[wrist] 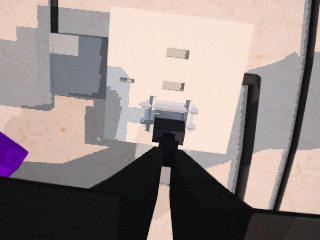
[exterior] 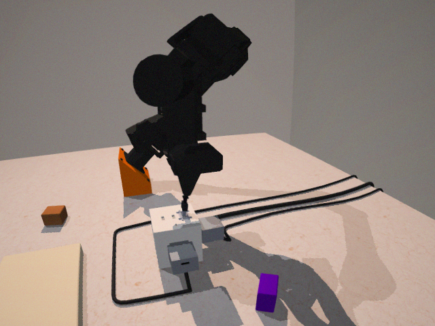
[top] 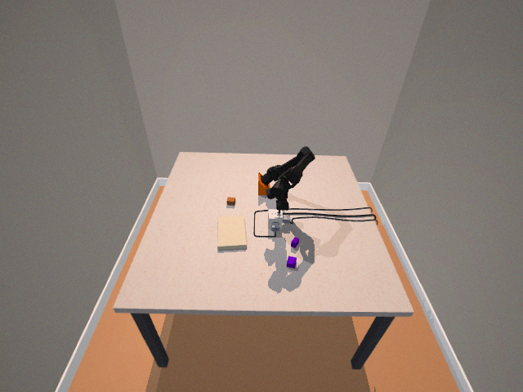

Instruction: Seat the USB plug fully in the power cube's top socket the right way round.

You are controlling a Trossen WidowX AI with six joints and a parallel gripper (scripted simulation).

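Your tool points straight down over the power cube, pinched tight on the dark USB plug, which stands in the nearest socket on the cube's top. The vertical hold suits lifting it straight out and turning it round (how deep it sits, can't tell). The cube's cables trail to the surface edge and a purple block stands near, so you want small moves, nothing knocked off the surface.
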